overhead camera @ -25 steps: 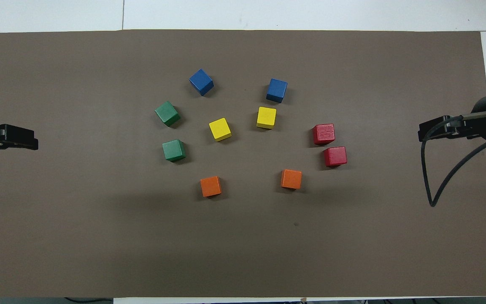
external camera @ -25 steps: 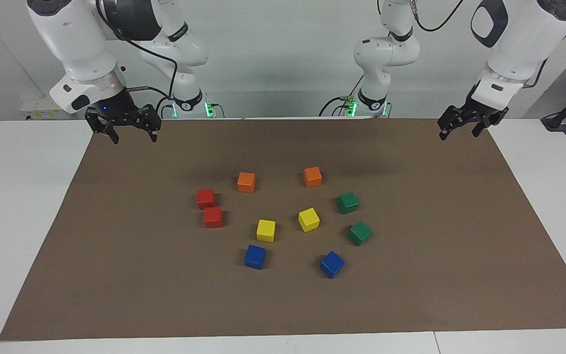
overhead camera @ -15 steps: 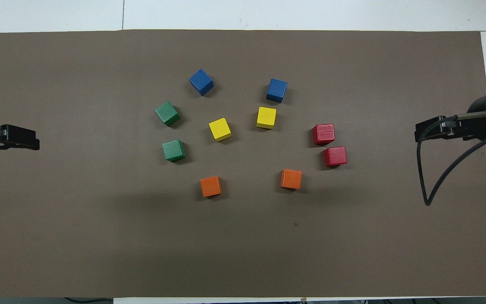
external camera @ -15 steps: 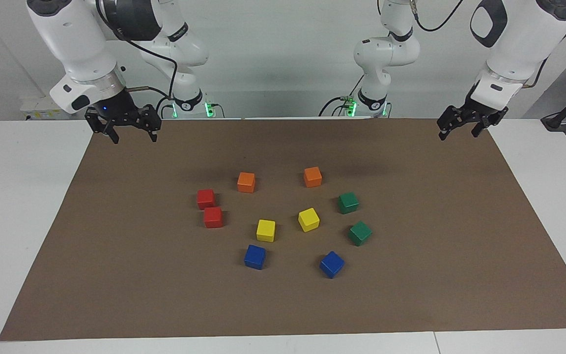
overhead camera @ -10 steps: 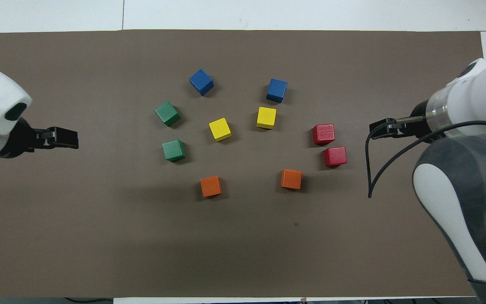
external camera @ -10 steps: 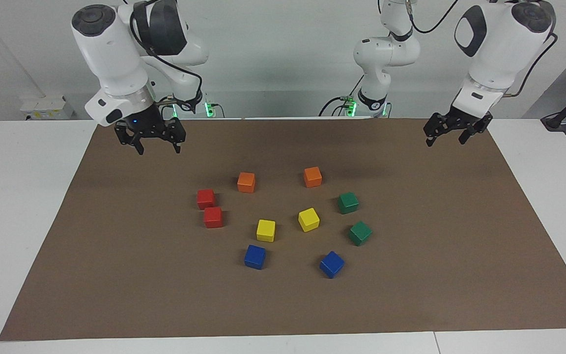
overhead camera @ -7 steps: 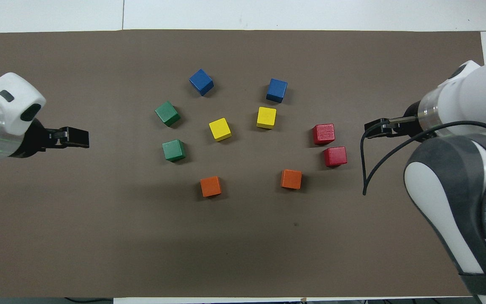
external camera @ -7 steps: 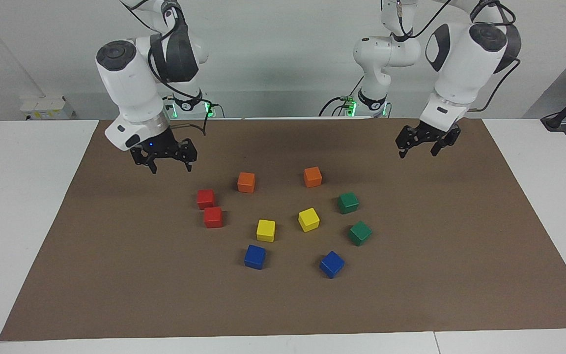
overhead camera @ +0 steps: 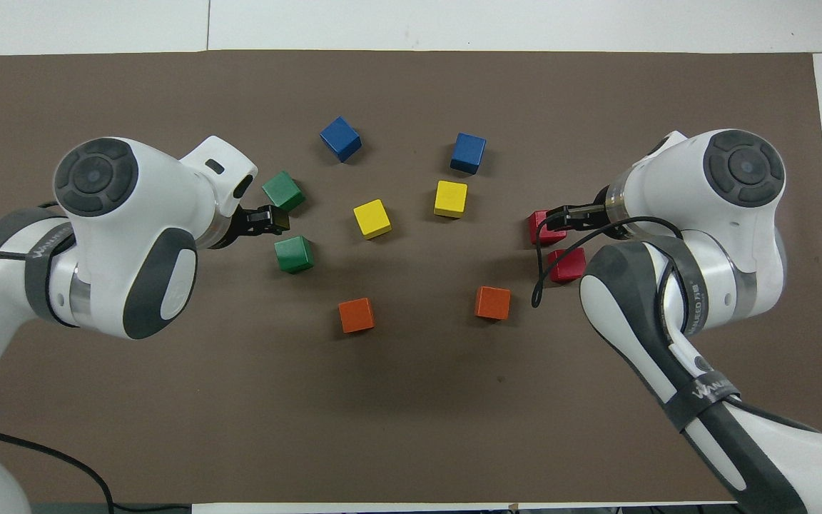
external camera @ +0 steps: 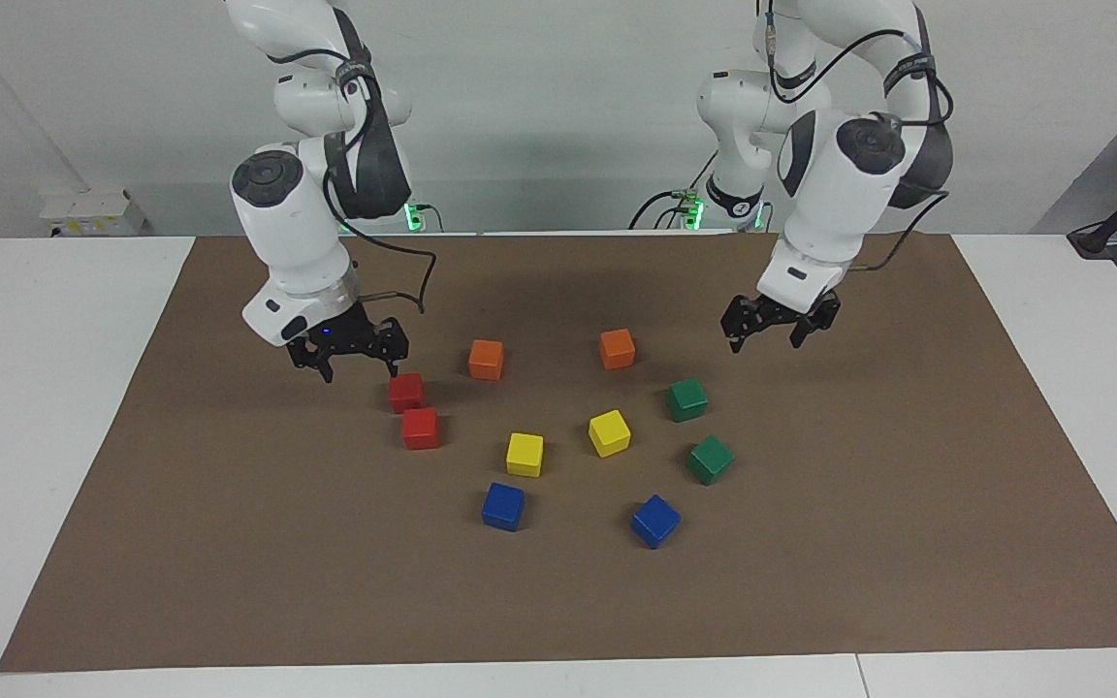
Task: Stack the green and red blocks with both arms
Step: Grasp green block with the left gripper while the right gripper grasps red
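While both black two-finger hands hang open and empty, the left hand (external camera: 777, 337) is over brown mat beside two dark green cubes (external camera: 687, 399) (external camera: 710, 459), the right hand (external camera: 359, 368) beside two bright red cubes (external camera: 406, 392) (external camera: 421, 428) on the counter.

Bright, even light from above; soft arm shadows on brown mat (external camera: 811, 582); both views sharp, no glare.
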`<move>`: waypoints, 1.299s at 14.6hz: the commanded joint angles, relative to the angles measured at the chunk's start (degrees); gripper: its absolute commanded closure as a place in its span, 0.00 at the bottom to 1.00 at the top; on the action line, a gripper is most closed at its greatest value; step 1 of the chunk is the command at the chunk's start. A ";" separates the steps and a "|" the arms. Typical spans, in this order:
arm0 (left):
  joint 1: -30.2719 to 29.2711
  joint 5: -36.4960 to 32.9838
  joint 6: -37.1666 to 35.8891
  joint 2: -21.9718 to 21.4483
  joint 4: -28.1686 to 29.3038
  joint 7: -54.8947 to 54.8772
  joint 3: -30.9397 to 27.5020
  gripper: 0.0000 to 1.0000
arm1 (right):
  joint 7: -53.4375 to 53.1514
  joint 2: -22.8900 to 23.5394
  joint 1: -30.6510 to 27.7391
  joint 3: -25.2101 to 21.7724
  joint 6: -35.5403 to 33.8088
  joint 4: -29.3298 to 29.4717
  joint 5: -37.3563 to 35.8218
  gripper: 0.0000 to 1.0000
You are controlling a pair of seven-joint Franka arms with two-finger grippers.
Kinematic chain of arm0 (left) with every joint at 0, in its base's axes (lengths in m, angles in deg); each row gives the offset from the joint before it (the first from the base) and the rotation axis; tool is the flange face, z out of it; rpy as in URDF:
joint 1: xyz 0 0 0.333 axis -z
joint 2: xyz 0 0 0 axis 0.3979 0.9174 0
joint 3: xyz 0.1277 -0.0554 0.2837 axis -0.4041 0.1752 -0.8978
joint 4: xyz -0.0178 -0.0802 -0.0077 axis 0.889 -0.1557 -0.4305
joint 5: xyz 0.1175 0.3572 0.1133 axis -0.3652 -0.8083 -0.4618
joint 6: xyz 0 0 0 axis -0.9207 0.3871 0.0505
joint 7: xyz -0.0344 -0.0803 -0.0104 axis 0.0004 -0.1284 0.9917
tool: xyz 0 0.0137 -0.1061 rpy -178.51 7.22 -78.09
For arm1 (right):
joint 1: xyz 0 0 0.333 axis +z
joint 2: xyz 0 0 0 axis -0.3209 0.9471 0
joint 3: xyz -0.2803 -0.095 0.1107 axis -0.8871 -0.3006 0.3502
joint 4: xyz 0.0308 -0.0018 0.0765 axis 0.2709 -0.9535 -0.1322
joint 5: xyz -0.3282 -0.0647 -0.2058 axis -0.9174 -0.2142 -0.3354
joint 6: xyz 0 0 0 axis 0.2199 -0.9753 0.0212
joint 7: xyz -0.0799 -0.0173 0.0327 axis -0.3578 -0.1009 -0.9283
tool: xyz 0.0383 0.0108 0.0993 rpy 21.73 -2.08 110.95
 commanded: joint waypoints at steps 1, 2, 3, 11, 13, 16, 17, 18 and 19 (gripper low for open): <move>2.15 0.61 3.64 2.31 0.67 2.10 -0.84 0.00 | -0.67 0.30 -0.19 0.01 4.29 -3.13 0.58 0.00; 2.41 0.61 4.17 3.28 0.67 2.88 -0.92 0.00 | -0.67 0.22 -0.10 0.01 6.05 -4.89 0.58 0.00; 3.20 0.61 6.00 4.50 0.93 5.32 -0.92 0.00 | -0.58 0.13 0.25 0.01 7.20 -6.30 0.58 0.00; 5.14 0.43 7.52 6.19 3.83 7.10 -1.10 0.00 | 0.12 0.13 0.78 0.01 12.13 -11.32 0.58 0.00; 5.32 0.43 8.04 5.57 5.93 8.50 -1.10 0.00 | 0.12 0.39 0.87 0.01 12.66 -11.85 0.50 0.00; 6.20 0.52 7.86 5.39 6.29 10.62 -1.10 0.00 | 0.39 0.92 0.87 0.01 15.38 -13.17 0.50 0.00; 6.20 0.52 8.04 5.39 6.38 10.88 -1.10 0.00 | 0.30 1.09 0.87 0.01 15.39 -13.17 0.50 0.00; 6.20 0.52 8.22 5.31 6.81 10.97 -1.10 0.00 | 0.30 1.27 0.87 0.01 15.39 -13.17 0.50 0.00; 6.20 0.43 8.13 5.05 7.08 10.89 -1.10 0.00 | 0.30 1.27 0.96 0.01 15.39 -13.17 0.50 0.01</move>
